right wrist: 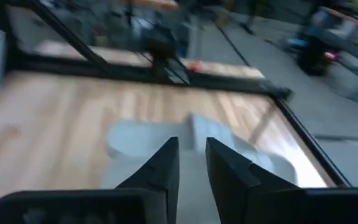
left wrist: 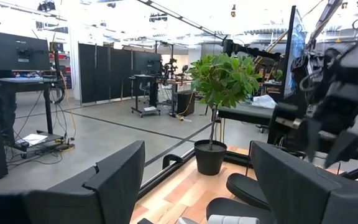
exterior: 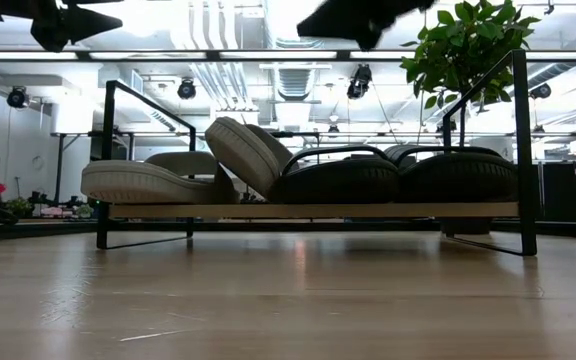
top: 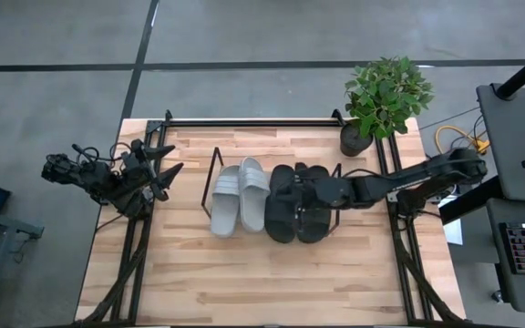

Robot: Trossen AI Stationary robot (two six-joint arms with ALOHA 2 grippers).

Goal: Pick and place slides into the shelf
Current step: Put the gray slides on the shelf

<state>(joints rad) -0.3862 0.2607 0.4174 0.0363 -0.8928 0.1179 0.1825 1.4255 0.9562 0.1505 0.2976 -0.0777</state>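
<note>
Right tool (top: 310,193), fingers nearly pressed together and pinching nothing, hangs over the black slides (top: 297,202); these and the grey slides (top: 239,197) all sit on the shelf (exterior: 313,211), one grey slide tilted; left tool (top: 164,175) waits spread beside it high above the tabletop (top: 272,282)

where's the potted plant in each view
high view: plant at the table's far right corner, beyond the black slides.
low view: plant at upper right, behind the shelf.
left wrist view: plant at centre, pot on the table.
right wrist view: not in it.
shared landmark: the black slides, nearest it.
</note>
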